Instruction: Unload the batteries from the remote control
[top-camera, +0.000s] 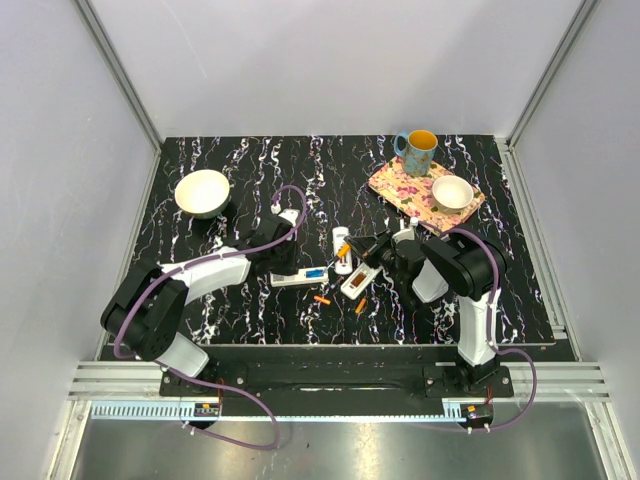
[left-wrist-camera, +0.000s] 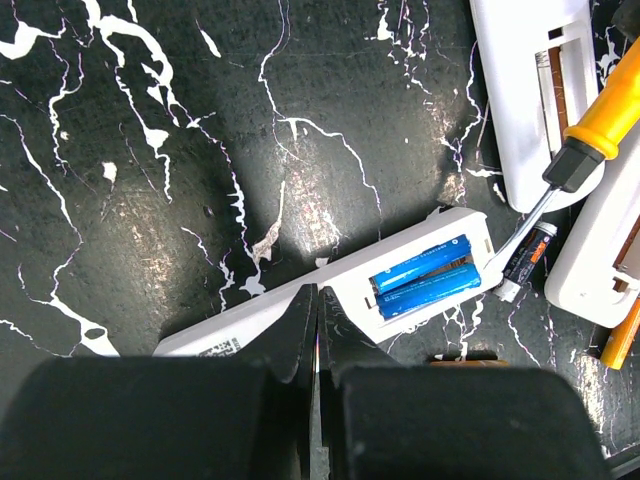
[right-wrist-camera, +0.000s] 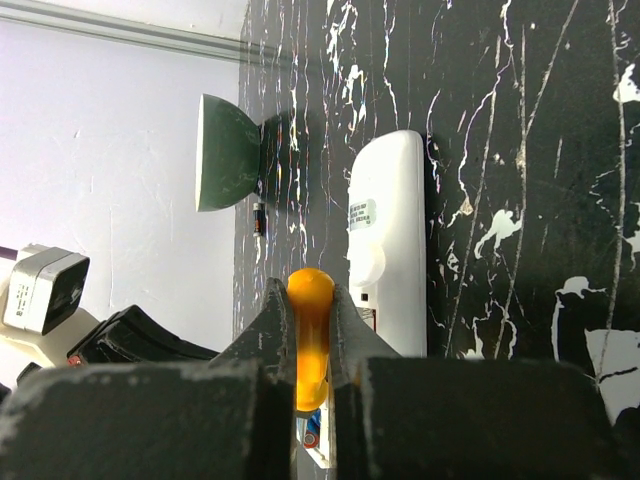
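Nearest the lens, the left hand (left-wrist-camera: 318, 330) is closed, jaws flat together with nothing between them. Its tips sit on the middle of the white remote (left-wrist-camera: 250, 322), apparently pinning it to the bench (top-camera: 250, 170) so that it cannot slide while being pried.

Opposite, the right hand (right-wrist-camera: 312, 318) is clamped on the orange handle of a screwdriver (left-wrist-camera: 598, 112). The shaft slopes down to the open end of the remote, and the blade tip lies at the end wall of the battery bay, placed, it seems, to lever a cell out.

Two blue batteries (left-wrist-camera: 425, 280) sit in that bay, side by side, with no cover over them; their extraction is not yet done. Their long axes run parallel to the remote's own long axis. That is lower left to upper right in the left wrist view and nearly left to right across the bench in the top view, with the bay end pointing toward the right arm.

A dark loose battery (left-wrist-camera: 527, 258) lies just beyond the bay end, beside the blade tip. Orange batteries (top-camera: 321, 299) lie free on the bench just in front of the remote. Two further remotes (left-wrist-camera: 530, 100) lie near, on the right arm's side.
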